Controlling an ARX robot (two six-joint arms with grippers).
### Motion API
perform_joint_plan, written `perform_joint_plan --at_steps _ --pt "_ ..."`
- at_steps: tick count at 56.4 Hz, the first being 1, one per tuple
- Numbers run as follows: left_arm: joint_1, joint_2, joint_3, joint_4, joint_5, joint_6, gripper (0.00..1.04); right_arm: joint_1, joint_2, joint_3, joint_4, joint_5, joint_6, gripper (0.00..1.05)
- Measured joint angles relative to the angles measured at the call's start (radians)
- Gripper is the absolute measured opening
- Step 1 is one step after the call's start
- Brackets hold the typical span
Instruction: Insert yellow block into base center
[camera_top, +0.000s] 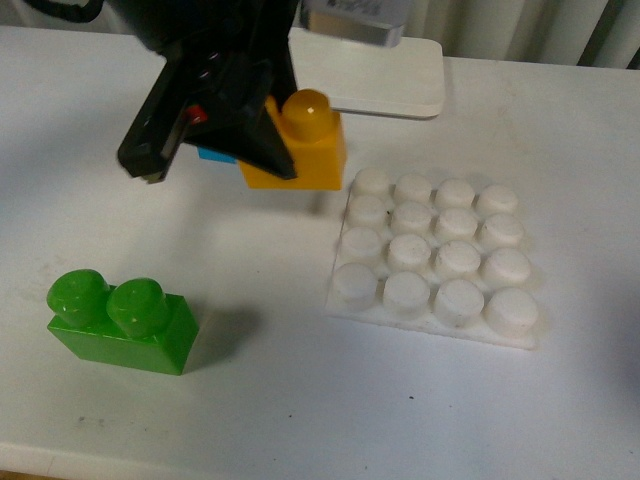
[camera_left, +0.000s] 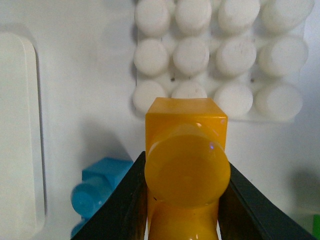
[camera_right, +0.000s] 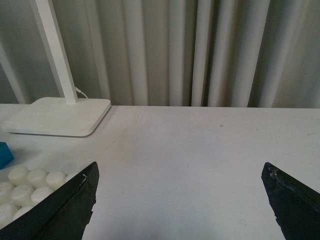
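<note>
Orange-yellow two-stud plastic brick (camera_top: 312, 150): light, rigid, smooth-sided, may slip. Left tool (camera_left: 186, 162) clamps its flat side walls, just beside white studded square base (camera_top: 430, 250), not over centre. Right tool (camera_right: 180, 200) spread, empty.

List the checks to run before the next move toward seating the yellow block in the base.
1. Left fingers clamp the yellow block: ok.
2. Block over the center of the base: not ok, it is off the base's left side.
3. Base studs free: ok.
4. Right fingers open, holding nothing: ok.
5. Block square to the stud rows: ok.
6. Green brick away from the base: ok.
</note>
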Motion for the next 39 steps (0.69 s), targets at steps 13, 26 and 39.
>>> perform_joint_plan --at_steps 13,26,39 --pt "-0.097 0.041 0.076 -0.001 0.0 -0.049 0.32 0.0 0.0 0.0 0.0 0.0 0.0 0.96" --pt "-0.157 0.113 0.134 -0.019 -0.016 -0.077 0.32 0.0 0.0 0.0 0.0 0.0 0.0 0.96" --pt "-0.178 0.158 0.172 -0.033 -0.034 -0.09 0.32 0.0 0.0 0.0 0.0 0.0 0.0 0.96"
